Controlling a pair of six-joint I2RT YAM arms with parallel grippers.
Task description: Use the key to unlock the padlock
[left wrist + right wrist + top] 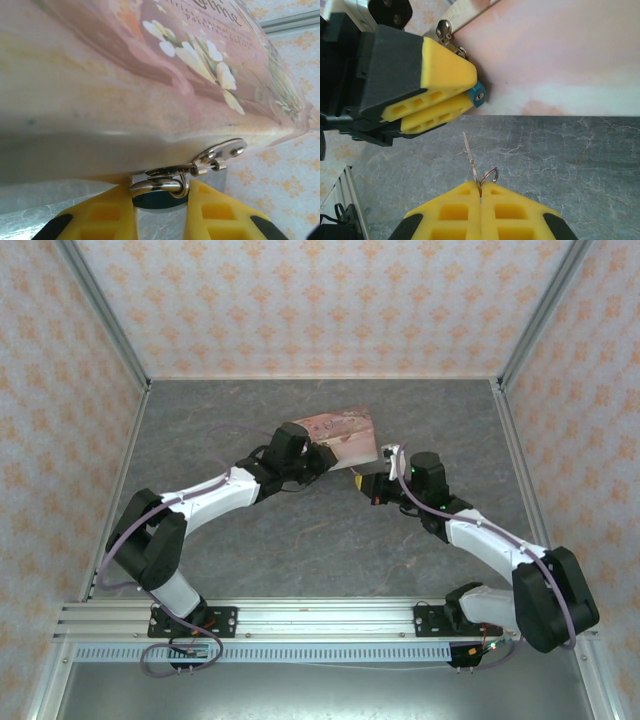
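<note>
Nearest to us in the right wrist view, the right gripper (pixel 480 189) has its yellow fingers pressed together on the bow of the key (pixel 468 149). The thin blade stands up and leans slightly left, and the split ring (pixel 491 175) sticks out beside the fingertips. The blade tip is near the padlock but apart from it, with bare grey table (pixel 570 165) between them.

Just beyond, the left gripper (pixel 472 90) is clamped narrowly on the padlock (pixel 479 95). Only its blue-teal end pokes past the pads, and the dark spot on that face may be the keyway. In the left wrist view the silvery shackle (pixel 160 187) runs through the hasp (pixel 220 152) of the pink floral tin (pixel 150 75), which rises behind everything, so the lock hangs at the tin's lower edge.

We judge the padlock light, hard and smooth. It would pivot on its shackle if left free, so pinching its flat sides as the left gripper does looks right, leaving the end face clear. The key is thin, stiff metal and liable to twist in the pads, so we would grip it flat across the bow. The blade looks off-line with the lock, so we expect it needs careful aiming before entry.
</note>
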